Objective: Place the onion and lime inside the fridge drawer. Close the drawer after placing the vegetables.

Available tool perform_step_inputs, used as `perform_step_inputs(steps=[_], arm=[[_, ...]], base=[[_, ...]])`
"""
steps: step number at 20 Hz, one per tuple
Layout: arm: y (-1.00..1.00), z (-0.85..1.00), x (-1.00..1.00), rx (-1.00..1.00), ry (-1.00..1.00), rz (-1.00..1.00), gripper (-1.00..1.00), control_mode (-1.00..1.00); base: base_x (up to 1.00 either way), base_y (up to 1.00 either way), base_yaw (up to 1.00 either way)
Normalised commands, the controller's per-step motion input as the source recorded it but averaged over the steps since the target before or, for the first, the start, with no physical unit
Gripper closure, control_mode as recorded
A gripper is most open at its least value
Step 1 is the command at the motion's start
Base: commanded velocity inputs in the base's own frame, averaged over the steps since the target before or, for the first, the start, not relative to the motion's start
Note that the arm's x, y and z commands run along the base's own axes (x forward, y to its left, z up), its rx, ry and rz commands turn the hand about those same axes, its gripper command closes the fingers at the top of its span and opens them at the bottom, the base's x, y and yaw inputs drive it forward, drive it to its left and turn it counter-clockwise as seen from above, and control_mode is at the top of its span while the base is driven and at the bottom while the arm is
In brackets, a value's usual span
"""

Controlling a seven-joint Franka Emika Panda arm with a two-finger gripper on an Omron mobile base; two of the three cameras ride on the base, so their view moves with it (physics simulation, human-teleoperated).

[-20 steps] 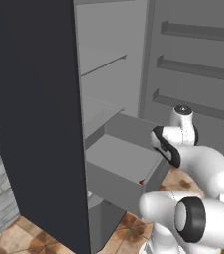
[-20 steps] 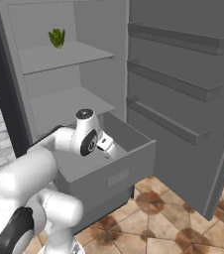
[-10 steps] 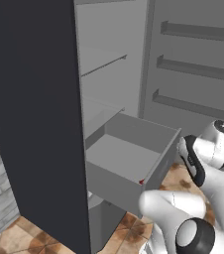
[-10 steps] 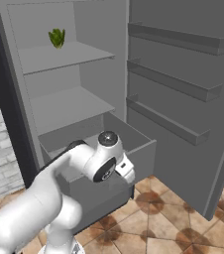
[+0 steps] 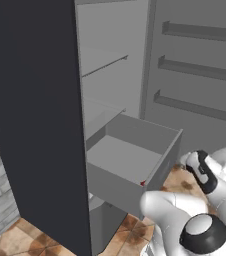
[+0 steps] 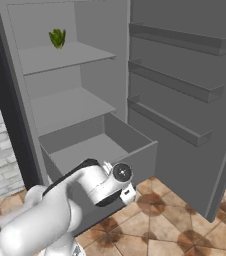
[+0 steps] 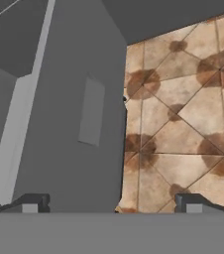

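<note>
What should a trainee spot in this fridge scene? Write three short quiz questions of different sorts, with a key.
1. True or false: the drawer is pushed fully shut.
2. Where does the leafy green thing sit? A) on the upper shelf B) inside the drawer C) on the tiled floor
3. Fill in the blank: in the hand view the gripper is ____, with nothing between its fingertips.

Key: 1 false, it stands pulled out; 2 A; 3 open.
</note>
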Motion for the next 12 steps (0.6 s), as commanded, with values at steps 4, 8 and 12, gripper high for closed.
perform_step_inputs(steps=[4, 8, 12], arm=[[-0.03, -0.2, 0.06, 0.14, 0.0, 0.0, -1.0, -1.0], [0.06, -0.19, 0.15, 0.0, 0.01, 0.0, -1.0, -1.0], [0.31, -0.46, 0.31, 0.0, 0.0, 0.0, -1.0, -1.0]], base=[[0.0, 0.0, 0.0], [0.0, 0.0, 0.0], [0.0, 0.0, 0.0]])
